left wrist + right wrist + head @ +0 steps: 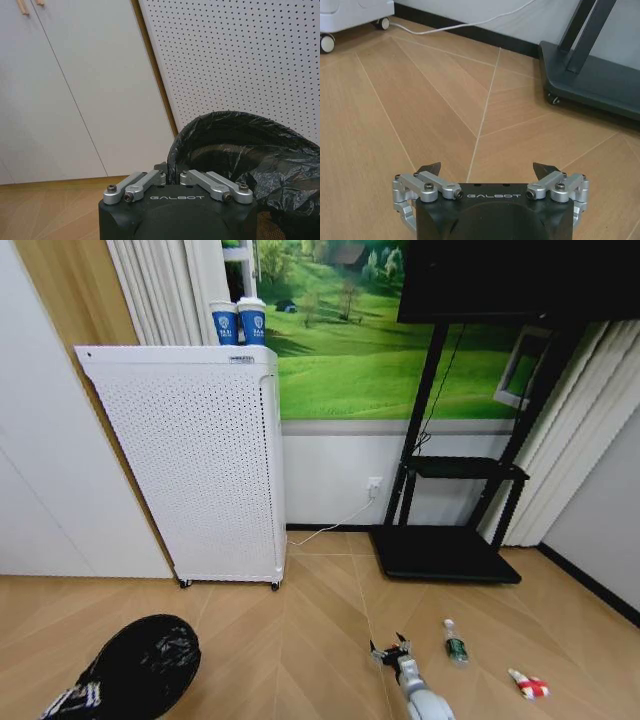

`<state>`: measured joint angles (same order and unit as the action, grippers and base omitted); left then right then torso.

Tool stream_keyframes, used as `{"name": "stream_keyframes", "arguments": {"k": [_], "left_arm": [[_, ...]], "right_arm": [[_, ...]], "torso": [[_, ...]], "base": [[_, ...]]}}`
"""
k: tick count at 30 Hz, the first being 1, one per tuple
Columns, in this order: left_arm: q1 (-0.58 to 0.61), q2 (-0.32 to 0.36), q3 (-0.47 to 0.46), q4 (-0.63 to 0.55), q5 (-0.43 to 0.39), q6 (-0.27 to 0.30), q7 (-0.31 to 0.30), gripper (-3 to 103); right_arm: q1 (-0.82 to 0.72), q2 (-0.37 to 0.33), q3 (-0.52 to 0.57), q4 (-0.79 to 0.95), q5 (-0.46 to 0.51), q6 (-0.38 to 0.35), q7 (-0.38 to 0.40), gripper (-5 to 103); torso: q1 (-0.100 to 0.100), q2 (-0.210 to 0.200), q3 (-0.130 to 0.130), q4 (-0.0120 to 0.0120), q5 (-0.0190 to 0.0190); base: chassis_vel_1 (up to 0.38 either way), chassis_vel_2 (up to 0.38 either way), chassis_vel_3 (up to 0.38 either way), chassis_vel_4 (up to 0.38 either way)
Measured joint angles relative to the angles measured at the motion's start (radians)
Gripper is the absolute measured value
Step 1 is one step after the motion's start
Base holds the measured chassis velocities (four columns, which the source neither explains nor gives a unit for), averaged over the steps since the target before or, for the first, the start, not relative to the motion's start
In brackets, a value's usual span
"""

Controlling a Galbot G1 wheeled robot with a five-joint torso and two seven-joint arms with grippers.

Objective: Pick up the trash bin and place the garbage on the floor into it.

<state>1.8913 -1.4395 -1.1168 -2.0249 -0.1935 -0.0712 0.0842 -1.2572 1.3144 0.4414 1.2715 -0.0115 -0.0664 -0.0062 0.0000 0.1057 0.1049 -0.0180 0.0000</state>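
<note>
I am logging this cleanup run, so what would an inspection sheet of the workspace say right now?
Surface: wooden floor, bare between items.
Job's things: black-bagged trash bin at the robot's left; small bottle and a red-and-white piece lie on the floor at its right.
Clutter: two blue cups on the white perforated appliance.
Claws: left claw shut on the bin's rim; right claw open above bare floor, holding nothing.
Cables: white cord runs from the wall socket toward the appliance.
Surroundings: black stand, curtains, landscape mural.
</note>
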Motion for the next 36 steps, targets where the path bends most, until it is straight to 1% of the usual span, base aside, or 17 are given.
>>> {"name": "stream_keyframes", "arguments": {"k": [5,7,11,24,26,27,28,29,30,31,33,34,36], "left_arm": [[-0.003,0.001,0.0,-0.004,-0.002,0.001,-0.001,7],[-0.004,0.0,0.001,-0.009,-0.009,0.003,-0.001,7],[-0.005,0.0,0.002,-0.017,-0.02,0.012,-0.002,7],[-0.009,0.0,0.007,-0.029,-0.026,0.019,-0.004,7],[-0.006,0.0,0.003,-0.036,-0.031,0.021,-0.004,7],[-0.006,0.0,0.003,-0.036,-0.031,0.021,-0.004,7],[-0.005,0.0,0.001,-0.036,-0.033,0.021,-0.004,7],[-0.005,0.0,0.0,-0.036,-0.033,0.021,-0.004,7],[-0.006,0.0,0.0,-0.036,-0.033,0.021,-0.004,7],[-0.006,0.0,0.0,-0.036,-0.033,0.021,-0.004,7],[-0.008,-0.001,0.008,-0.036,-0.031,0.021,-0.006,7],[-0.008,-0.001,0.008,-0.036,-0.031,0.021,-0.006,7],[-0.01,-0.002,0.019,-0.04,-0.029,0.026,-0.008,7]], "right_arm": [[0.027,0.003,-0.002,-0.059,-0.013,-0.006,0.0,100],[0.051,0.005,0.004,-0.105,-0.02,-0.014,0.008,100],[0.059,0.0,0.008,-0.137,-0.029,-0.02,0.014,100],[0.127,0.002,0.003,-0.281,-0.095,-0.044,0.03,100],[0.144,0.001,0.005,-0.31,-0.102,-0.046,0.024,95],[0.144,0.001,0.005,-0.31,-0.102,-0.046,0.024,95],[0.143,-0.002,0.006,-0.311,-0.102,-0.044,0.016,91],[0.14,-0.006,0.007,-0.31,-0.101,-0.043,0.01,91],[0.137,-0.009,0.008,-0.307,-0.099,-0.042,0.006,88],[0.137,-0.009,0.008,-0.307,-0.099,-0.042,0.006,88],[0.128,-0.014,0.014,-0.303,-0.096,-0.037,0.001,77],[0.128,-0.014,0.014,-0.303,-0.096,-0.037,0.001,77],[0.119,-0.016,0.02,-0.298,-0.09,-0.036,0.001,65]], "torso": [[0.0,0.0,0.0,-0.0001,0.0],[0.0,0.0,0.0,0.0002,0.0],[0.0,0.0,0.0,0.0,0.0001],[0.0,0.0,0.0,0.0,0.0],[0.0,0.0,0.0,0.0004,-0.0005],[0.0,0.0,0.0,0.0004,-0.0005],[0.0,0.0,0.0,0.0003,-0.0003],[0.0,0.0,0.0,0.0006,-0.0001],[0.0,0.0,0.0,0.0005,0.0],[0.0,0.0,0.0,0.0005,0.0],[0.0,0.0,0.0,0.0003,-0.0001],[0.0,0.0,0.0,0.0003,-0.0001],[0.0,0.0,0.0,0.0001,-0.0002]], "base": [[0.0,0.0,0.0,0.0],[0.0,0.0,0.0,0.0],[0.0,0.0,0.0,0.0],[0.0,0.0,0.0,0.0],[0.0,0.0,0.0,0.0],[0.0,0.0,0.0,0.0],[0.0,0.0,0.0,0.0],[0.0,0.0,0.0,0.0],[0.0,0.0,0.0,0.0],[0.0,0.0,0.0,0.0],[0.0,0.0,0.0,0.0],[0.0,0.0,0.0,0.0],[0.0,0.0,0.0,0.0]]}}
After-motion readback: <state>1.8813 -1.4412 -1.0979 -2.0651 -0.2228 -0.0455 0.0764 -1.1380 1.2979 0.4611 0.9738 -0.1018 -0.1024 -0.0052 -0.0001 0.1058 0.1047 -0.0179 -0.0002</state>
